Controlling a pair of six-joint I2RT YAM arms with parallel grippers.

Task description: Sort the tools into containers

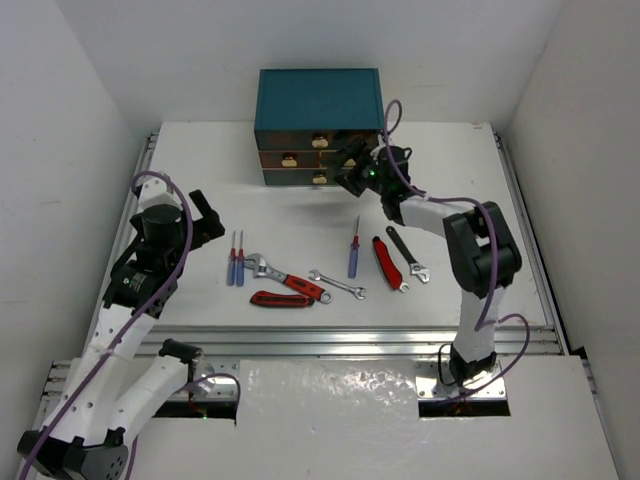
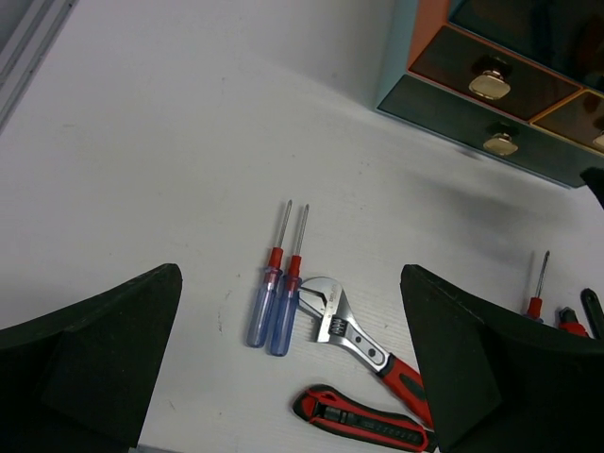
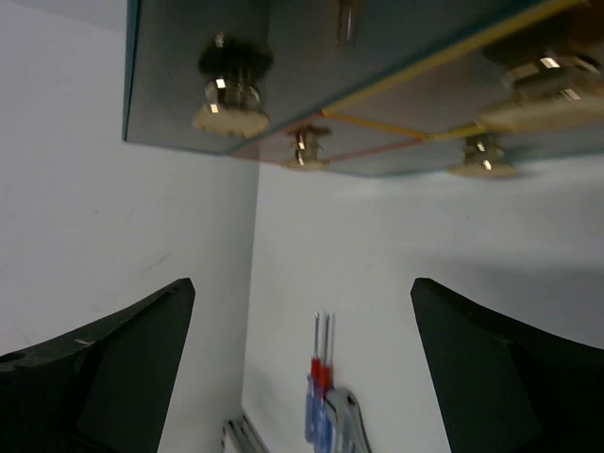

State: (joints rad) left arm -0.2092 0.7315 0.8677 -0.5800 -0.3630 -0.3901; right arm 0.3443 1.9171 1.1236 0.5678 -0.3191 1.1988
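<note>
the right hand (image 1: 351,166), spread wide and grasping nothing, is hovering at the shut drawers (image 1: 290,178) of the teal chest (image 1: 318,98) at upper centre, so pinching a knob (image 1: 290,158) and pulling looks next, while the tools (image 1: 288,281) are lying on the desk (image 1: 200,160) below.

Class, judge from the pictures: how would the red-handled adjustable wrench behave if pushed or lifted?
The wrench looks like metal, so probably stiff and heavy for its size. It lies flat, so a push would likely slide it, not roll it. Lifted by the red handle, its head may dip.
</note>
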